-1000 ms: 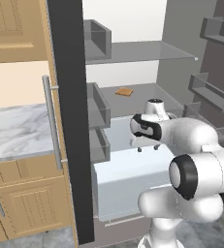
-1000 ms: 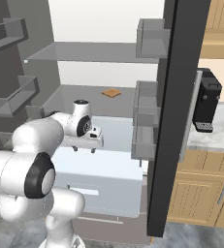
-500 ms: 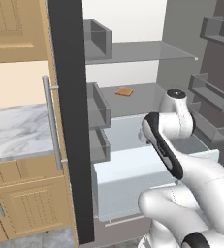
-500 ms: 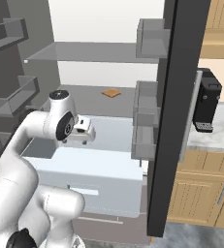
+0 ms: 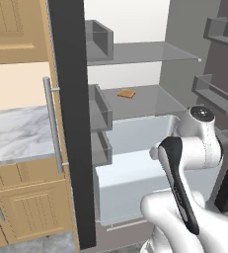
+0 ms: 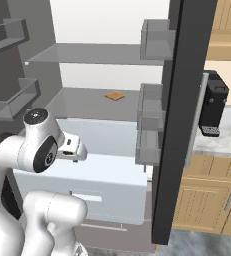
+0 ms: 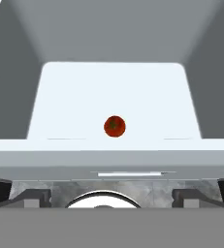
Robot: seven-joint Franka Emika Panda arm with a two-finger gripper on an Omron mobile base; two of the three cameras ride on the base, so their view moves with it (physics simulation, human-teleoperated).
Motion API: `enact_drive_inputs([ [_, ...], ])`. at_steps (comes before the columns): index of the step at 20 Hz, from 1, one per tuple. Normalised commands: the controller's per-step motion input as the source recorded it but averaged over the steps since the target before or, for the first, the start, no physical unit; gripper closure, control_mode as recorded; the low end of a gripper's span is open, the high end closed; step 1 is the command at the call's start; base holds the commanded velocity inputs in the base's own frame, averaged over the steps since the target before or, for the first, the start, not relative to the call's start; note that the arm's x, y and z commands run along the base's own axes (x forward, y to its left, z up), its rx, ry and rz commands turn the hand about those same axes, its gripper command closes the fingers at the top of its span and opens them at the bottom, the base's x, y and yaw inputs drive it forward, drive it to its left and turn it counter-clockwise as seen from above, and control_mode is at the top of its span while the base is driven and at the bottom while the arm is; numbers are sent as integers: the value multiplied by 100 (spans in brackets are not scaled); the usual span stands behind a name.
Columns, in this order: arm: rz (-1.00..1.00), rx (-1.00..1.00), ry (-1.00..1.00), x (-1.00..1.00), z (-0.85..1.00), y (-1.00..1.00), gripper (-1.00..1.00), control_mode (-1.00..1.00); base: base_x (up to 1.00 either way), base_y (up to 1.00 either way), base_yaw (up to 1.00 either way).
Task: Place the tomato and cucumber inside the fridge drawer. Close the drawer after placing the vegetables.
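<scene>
One tomato in the open drawer

One tomato (image 7: 114,126) lies alone on the pale floor of the fridge drawer (image 7: 55,92), pulled out. Overhead hangs the gripper (image 6: 75,150), its fingers spread wide, holding nothing. A brown slice (image 5: 126,93) sits on the shelf above.

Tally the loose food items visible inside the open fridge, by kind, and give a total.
Tomato, lying in the fridge drawer: 1
Small flat brown item on the glass shelf, too small to identify: 1
Cucumber in the drawer: 0
Total: 2
</scene>
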Motion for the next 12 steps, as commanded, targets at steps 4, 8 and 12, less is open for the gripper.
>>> enact_drive_inputs([
  [4,-2,0,0,0,0,1,-100,-100,0,0,0],
  [8,0,0,0,-1,0,0,-100,100,-75,3,0],
  [12,0,0,0,0,0,0,-100,100,-100,37,0],
])
